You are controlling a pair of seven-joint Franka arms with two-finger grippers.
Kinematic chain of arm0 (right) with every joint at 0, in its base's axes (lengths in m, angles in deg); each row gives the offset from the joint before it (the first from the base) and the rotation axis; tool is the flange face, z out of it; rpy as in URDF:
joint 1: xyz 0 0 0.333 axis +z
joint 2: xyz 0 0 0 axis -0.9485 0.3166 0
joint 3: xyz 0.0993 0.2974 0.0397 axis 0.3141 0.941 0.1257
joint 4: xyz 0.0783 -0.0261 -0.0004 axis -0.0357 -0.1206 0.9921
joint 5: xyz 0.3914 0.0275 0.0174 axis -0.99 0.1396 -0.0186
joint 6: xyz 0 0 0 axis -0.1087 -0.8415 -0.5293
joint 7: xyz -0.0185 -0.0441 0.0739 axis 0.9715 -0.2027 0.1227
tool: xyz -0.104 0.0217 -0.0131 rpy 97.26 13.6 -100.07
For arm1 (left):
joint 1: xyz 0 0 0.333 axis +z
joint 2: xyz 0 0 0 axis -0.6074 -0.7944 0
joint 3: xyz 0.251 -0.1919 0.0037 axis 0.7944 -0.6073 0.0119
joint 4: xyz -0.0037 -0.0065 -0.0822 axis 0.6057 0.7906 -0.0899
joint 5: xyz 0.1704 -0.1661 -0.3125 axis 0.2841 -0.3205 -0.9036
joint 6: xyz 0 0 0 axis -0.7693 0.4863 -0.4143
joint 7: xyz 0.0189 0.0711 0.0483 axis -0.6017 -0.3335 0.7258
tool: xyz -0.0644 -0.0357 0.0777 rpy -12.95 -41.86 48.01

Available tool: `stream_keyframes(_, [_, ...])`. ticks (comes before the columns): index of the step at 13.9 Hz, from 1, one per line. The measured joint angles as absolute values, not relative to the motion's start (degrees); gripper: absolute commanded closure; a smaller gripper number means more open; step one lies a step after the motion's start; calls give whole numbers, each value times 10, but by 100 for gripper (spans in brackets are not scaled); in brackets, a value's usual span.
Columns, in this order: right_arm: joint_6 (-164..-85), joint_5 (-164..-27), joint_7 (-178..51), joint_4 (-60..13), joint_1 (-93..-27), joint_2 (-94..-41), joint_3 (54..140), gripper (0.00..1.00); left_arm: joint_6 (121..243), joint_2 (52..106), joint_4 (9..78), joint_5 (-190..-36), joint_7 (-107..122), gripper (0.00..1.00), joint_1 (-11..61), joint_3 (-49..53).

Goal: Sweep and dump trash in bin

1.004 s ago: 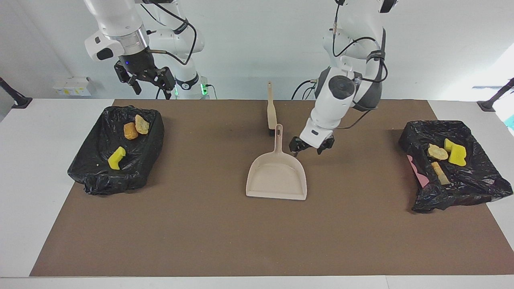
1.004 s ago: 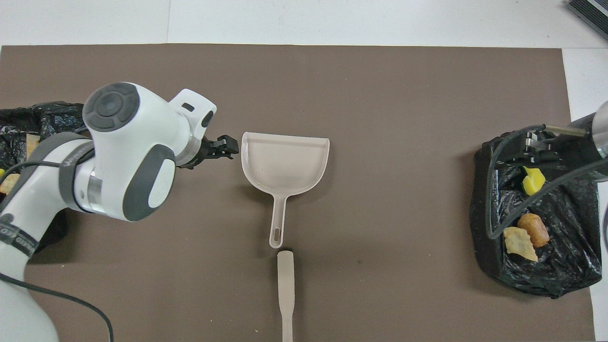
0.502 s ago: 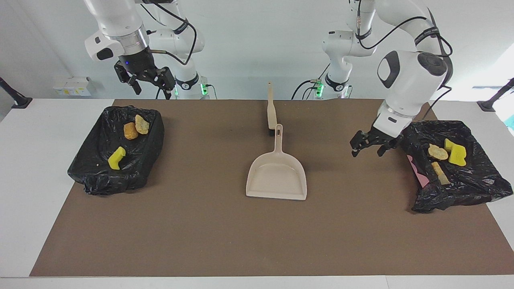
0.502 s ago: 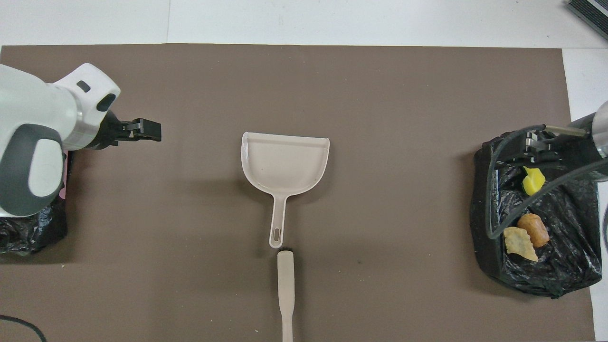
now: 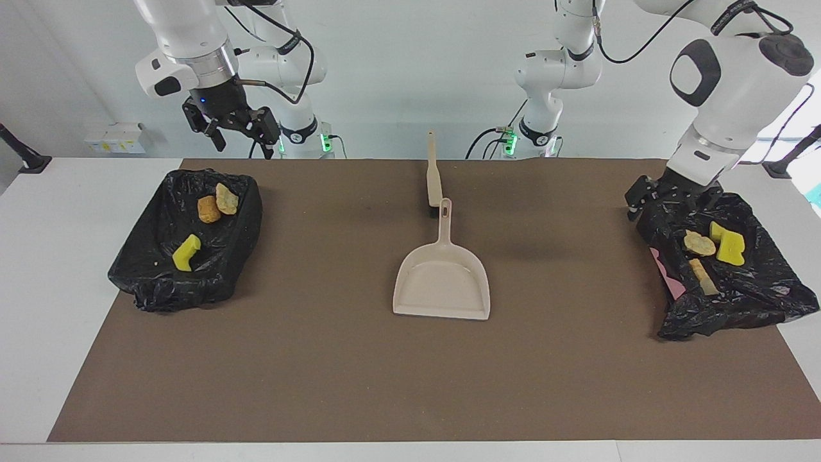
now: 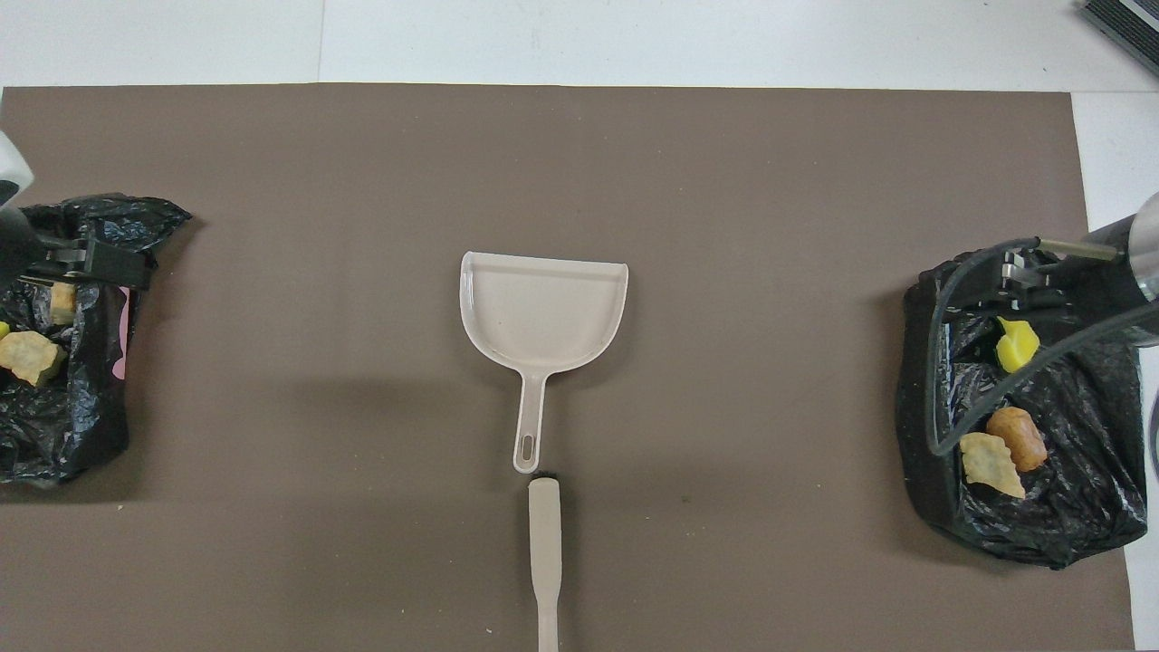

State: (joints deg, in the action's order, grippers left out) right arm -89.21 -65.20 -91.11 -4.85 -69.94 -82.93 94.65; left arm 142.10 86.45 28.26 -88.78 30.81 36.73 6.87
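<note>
The trash lies in two black-bagged bins. The bin at the right arm's end holds a yellow sponge piece and two bread chunks. The bin at the left arm's end holds a yellow sponge piece, a bread chunk and another scrap. My left gripper hangs open and empty over the robot-side rim of that bin; it also shows in the overhead view. My right gripper waits open and empty, raised above the other bin.
A beige dustpan lies empty in the middle of the brown mat, handle toward the robots. A beige brush lies in line with it, nearer to the robots. A pink edge shows under the bag at the left arm's end.
My left gripper has swung from beside the dustpan across the mat to the bin at the left arm's end. The right arm, dustpan and brush have not moved.
</note>
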Motion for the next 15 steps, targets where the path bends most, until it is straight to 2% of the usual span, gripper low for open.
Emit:
stream_keyframes(2, [-892, -652, -911, -49, -699, -829, 946, 0, 1379, 877, 260, -887, 308, 0, 372, 69])
stream_keyframes(6, [-892, -652, -911, -49, -699, -829, 946, 0, 1320, 914, 260, -887, 280, 0, 372, 65])
stream_keyframes(15, [-892, -652, -911, -49, -699, -829, 946, 0, 1311, 917, 269, -887, 270, 0, 371, 57])
